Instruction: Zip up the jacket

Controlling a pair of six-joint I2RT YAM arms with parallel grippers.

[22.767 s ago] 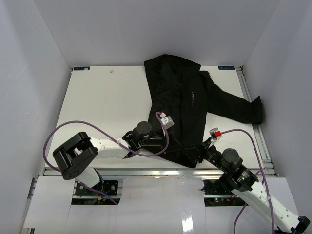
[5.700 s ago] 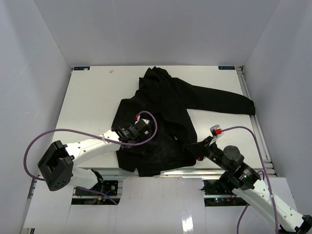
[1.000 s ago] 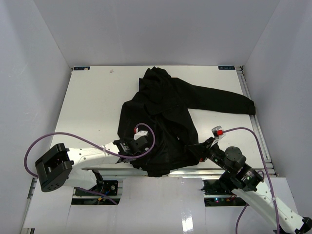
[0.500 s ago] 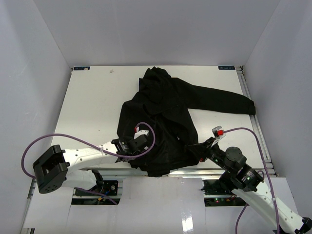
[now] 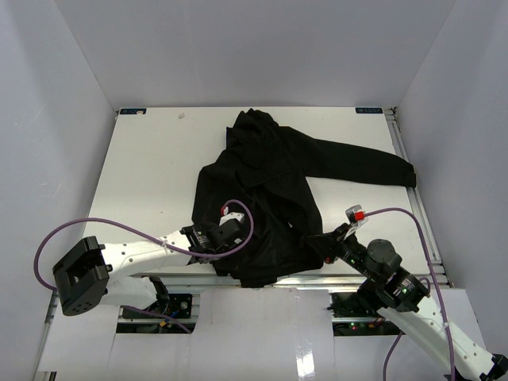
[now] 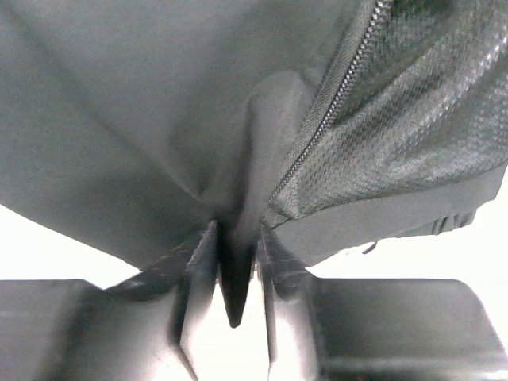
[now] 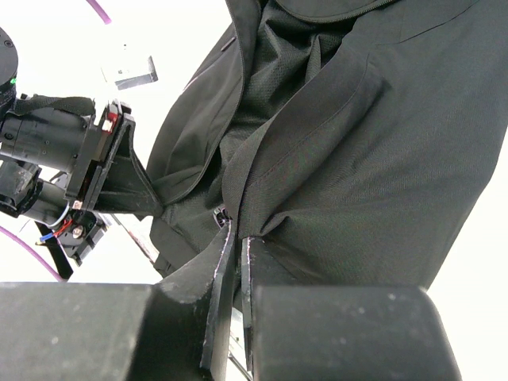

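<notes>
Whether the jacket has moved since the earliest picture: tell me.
Yes. The jacket has shifted left, away from the right rail of the table.

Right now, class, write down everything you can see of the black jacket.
The jacket is black, slightly shiny woven fabric, lying crumpled on the white table, one sleeve stretched right. Its zipper is open, mesh lining showing. The left pincer and right pincer each pinch fabric at its near edge.

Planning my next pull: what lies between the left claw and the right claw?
Only the large black, slightly shiny fabric jacket: its lower front spans the whole stretch from the left claw to the right claw, seen in the top external view.
</notes>
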